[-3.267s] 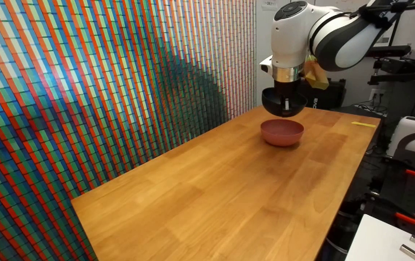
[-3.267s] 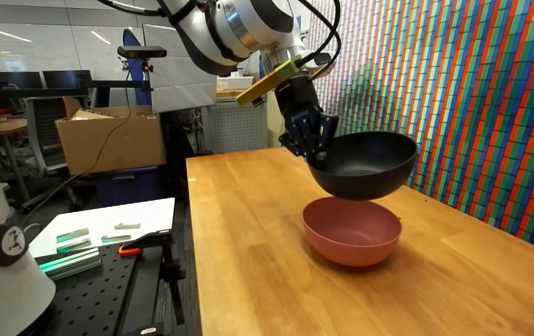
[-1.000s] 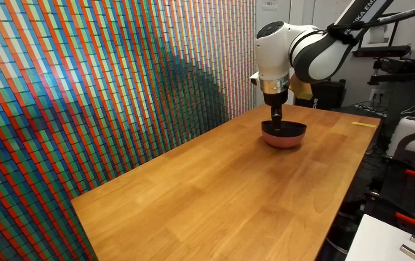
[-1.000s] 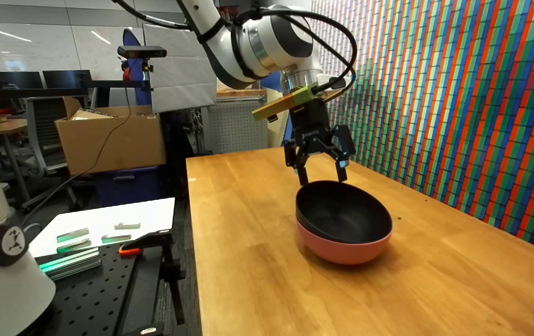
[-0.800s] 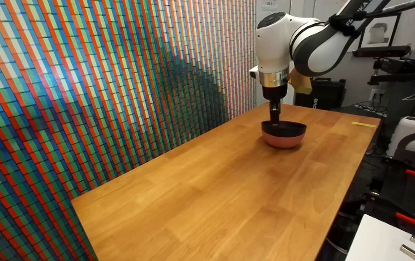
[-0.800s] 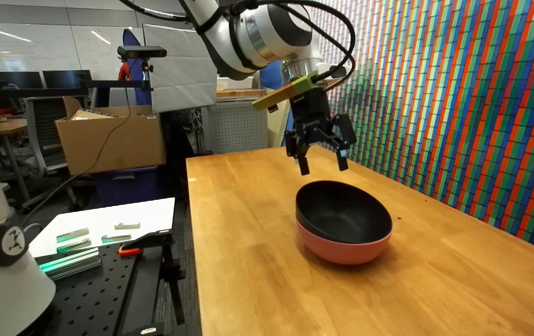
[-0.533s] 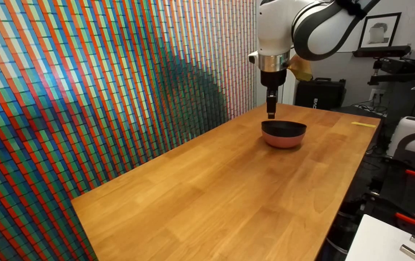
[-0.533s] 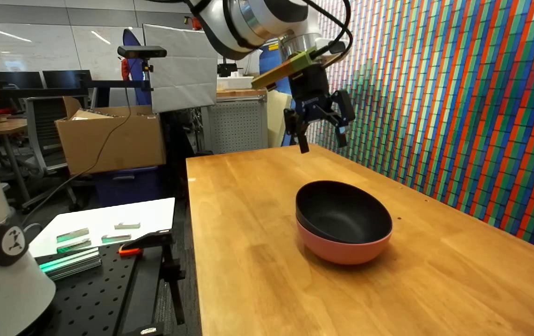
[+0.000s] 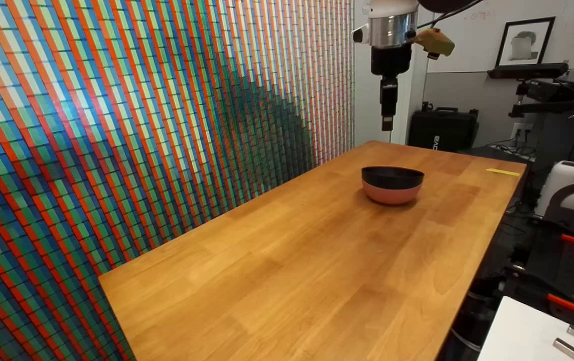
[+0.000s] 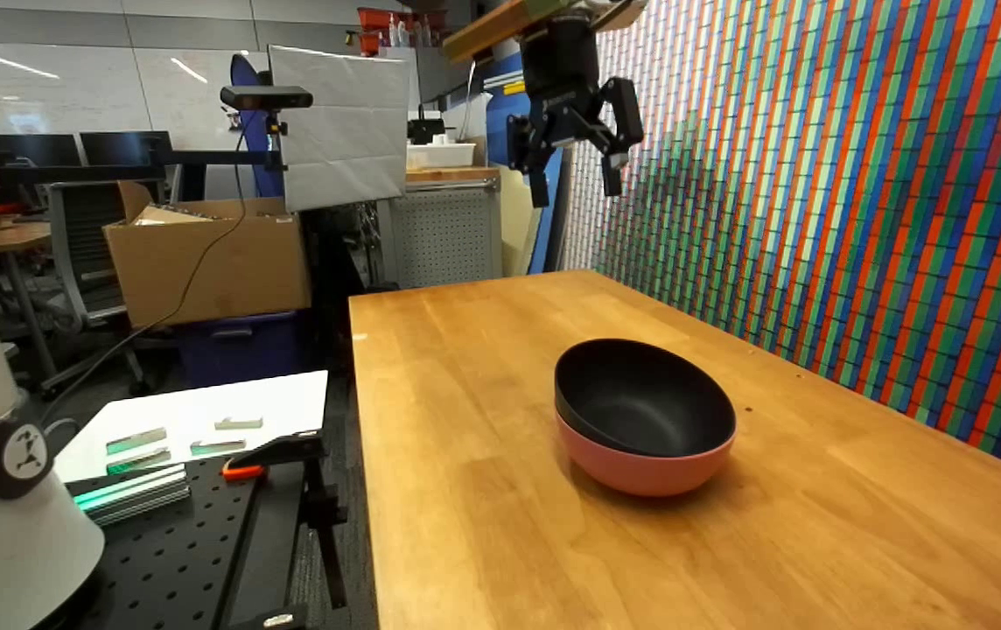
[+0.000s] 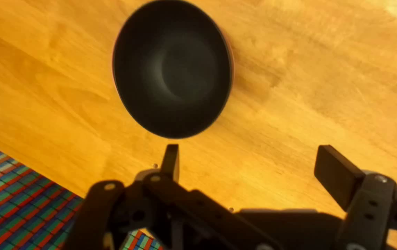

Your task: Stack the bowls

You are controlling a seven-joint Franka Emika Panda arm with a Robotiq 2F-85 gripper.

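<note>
Your black bowl (image 10: pixel 640 398) sits inside the red bowl (image 10: pixel 645 475), and the red bowl rests upright on the wooden table (image 9: pixel 287 260). The black one leans a little: in an exterior view its rim stands above the red rim on the far left and comes down to meet it on the near right. How deep it sits is hard to say, since the red wall hides the inside.

Your gripper (image 10: pixel 577 188) hangs high over the table, well apart from both bowls, with its fingers (image 11: pixel 337 173) pointing down and its jaws wide. You see the broad gap best in the wrist view, where bare wood shows between the tips. There you look down into the black bowl, with a thin edge of red along its left and right sides; the pair lies left of middle, toward the far edge of that view.

A wall of coloured stripes (image 9: pixel 116 125) runs along the table's left side in an exterior view. A yellow strip (image 9: pixel 503 172) lies near the table's far right corner there, and a black case (image 9: pixel 442 129) stands beyond the far end. In an exterior view you also have a cardboard box (image 10: pixel 207 271) showing above a blue bin (image 10: pixel 242 350) at the far left, and nearer, a white board (image 10: pixel 286 402) bearing several small bars (image 10: pixel 137 440).
</note>
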